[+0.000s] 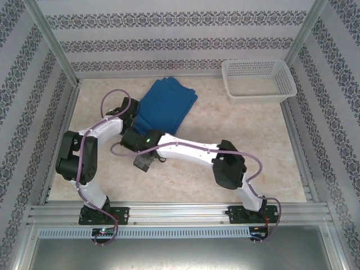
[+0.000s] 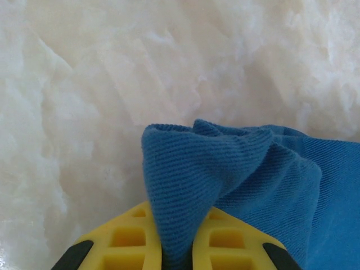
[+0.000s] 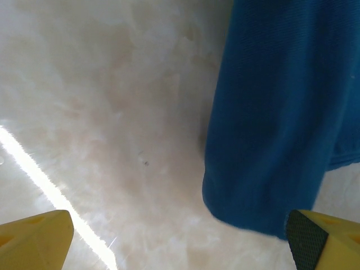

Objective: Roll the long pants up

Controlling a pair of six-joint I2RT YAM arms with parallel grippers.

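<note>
The long pants [image 1: 166,104] lie folded as a deep-blue bundle at the back middle of the table. My left gripper [image 2: 177,228] is shut on a raised fold at the pants' [image 2: 225,169] left edge, and the cloth runs down between the yellow fingers [image 2: 126,236]. In the top view that gripper [image 1: 129,112] sits at the bundle's left side. My right gripper [image 3: 180,222] hangs open over bare table, its yellow fingers [image 3: 39,239] far apart. A rounded corner of the pants [image 3: 275,129] lies just by the right-hand finger; nothing is between the fingers.
A white basket [image 1: 257,98] stands at the back right corner. The right arm [image 1: 191,151] stretches across the middle of the table toward the pants. Patterned walls and metal rails [image 1: 180,214] border the marble-look table [image 1: 253,135].
</note>
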